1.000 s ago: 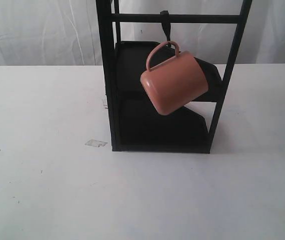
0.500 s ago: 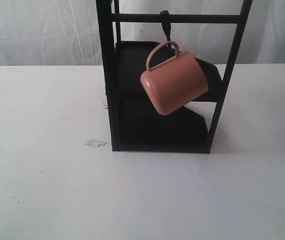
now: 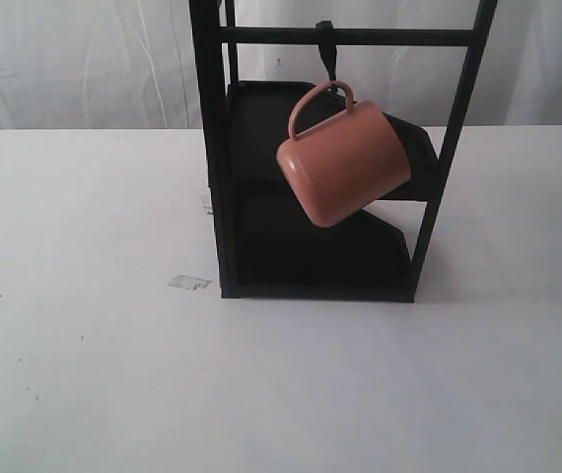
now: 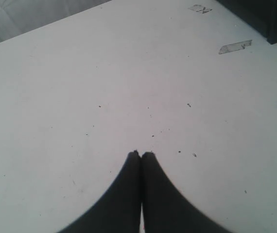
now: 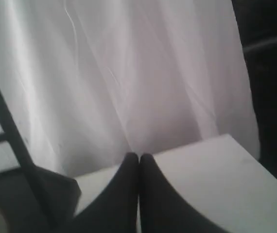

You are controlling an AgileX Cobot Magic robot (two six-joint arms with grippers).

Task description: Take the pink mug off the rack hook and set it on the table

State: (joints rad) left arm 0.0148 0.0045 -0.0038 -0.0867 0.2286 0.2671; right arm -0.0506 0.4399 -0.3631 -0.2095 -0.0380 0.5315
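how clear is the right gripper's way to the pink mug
Probably clear: the pink mug hangs from the rack hook with nothing in front of it. The right gripper is shut, so it must open first.

Matt pink mug point(image 3: 345, 166); black metal rack point(image 3: 214, 158); smooth white table point(image 3: 94, 374).

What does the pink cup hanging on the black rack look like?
The salmon-pink cylindrical mug looks smooth and matt. Its loop handle sits over the small black hook on the top bar of the tall black metal rack. It hangs tilted, closed bottom pointing down-left, opening turned away, so its inside is hidden. It dangles in front of the rack's slanted trays, clear above the white tabletop. Only the hook is seen touching it.
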